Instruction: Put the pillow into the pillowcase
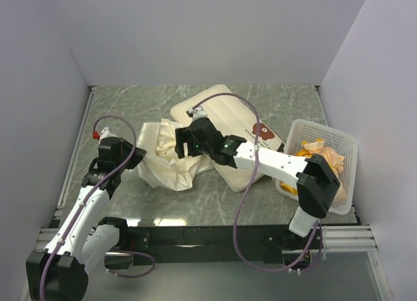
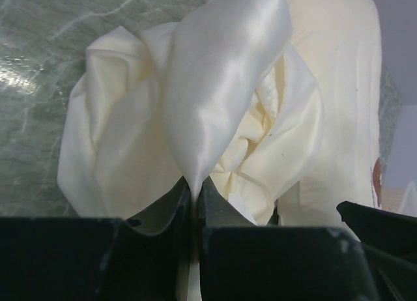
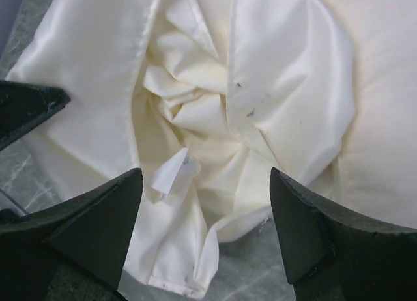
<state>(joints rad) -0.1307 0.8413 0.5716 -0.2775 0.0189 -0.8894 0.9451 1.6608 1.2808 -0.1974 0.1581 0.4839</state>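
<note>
The pillow (image 1: 221,112) lies slantwise mid-table, long axis running far-left to near-right, with the bunched pillowcase (image 1: 163,163) touching its left side. The left gripper (image 2: 195,191) pinches a pillowcase fold. The right gripper (image 3: 205,210), nearer the pillow, hangs open over the crumple. The wrist and top views show the grippers.

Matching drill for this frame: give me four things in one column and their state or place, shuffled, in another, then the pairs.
Things:
1. pillow
2. basket
3. left gripper
4. right gripper

States or places:
A. jaws wide apart over the crumpled pillowcase
B. at the far right, holding orange-yellow items
C. jaws pinched on a fold of the pillowcase
D. lying flat, outside the pillowcase

Pairs: 1-D, 2-B, 3-C, 4-A
</note>
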